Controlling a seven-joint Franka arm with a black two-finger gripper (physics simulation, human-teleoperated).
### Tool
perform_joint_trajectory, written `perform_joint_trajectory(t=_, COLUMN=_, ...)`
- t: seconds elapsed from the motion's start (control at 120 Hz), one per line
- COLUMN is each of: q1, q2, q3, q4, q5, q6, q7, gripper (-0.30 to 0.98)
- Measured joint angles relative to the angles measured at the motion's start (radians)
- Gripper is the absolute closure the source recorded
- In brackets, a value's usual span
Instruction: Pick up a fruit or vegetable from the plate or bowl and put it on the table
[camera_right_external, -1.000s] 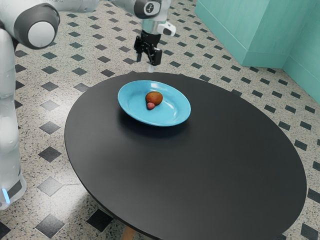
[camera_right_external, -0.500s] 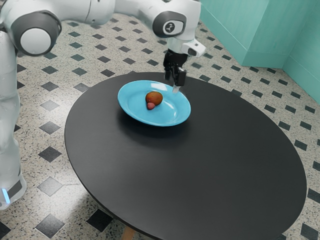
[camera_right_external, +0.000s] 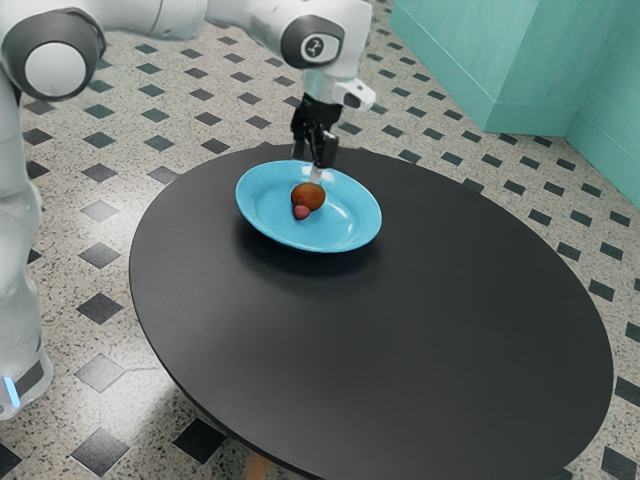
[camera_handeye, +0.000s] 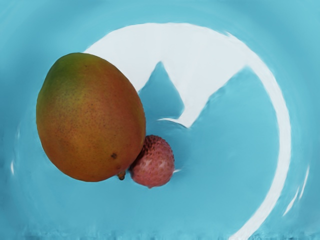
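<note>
1. You are looking at two fruits: one mango (camera_handeye: 90, 117), green shading into orange-red, and one smaller pink lychee (camera_handeye: 153, 162).
2. Both are lying on one blue plate (camera_right_external: 265, 220), the lychee sitting right beside the mango, near its stem end.
3. That one plate is resting on one round dark table (camera_right_external: 400, 330), so either fruit you might be picking is sitting on the plate, off the tabletop.
4. You are holding your one gripper (camera_right_external: 311, 160) open above the plate, close over the mango; its two fingers are standing apart, though you cannot tell exactly how wide, and they are gripping nothing.
</note>
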Motion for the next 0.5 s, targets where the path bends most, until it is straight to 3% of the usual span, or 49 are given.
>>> perform_joint_trajectory(t=0.5, q1=0.051, q2=-0.028, q3=0.086, q4=-0.048, q5=0.029, q6=-0.022, q7=0.012, gripper=0.0)
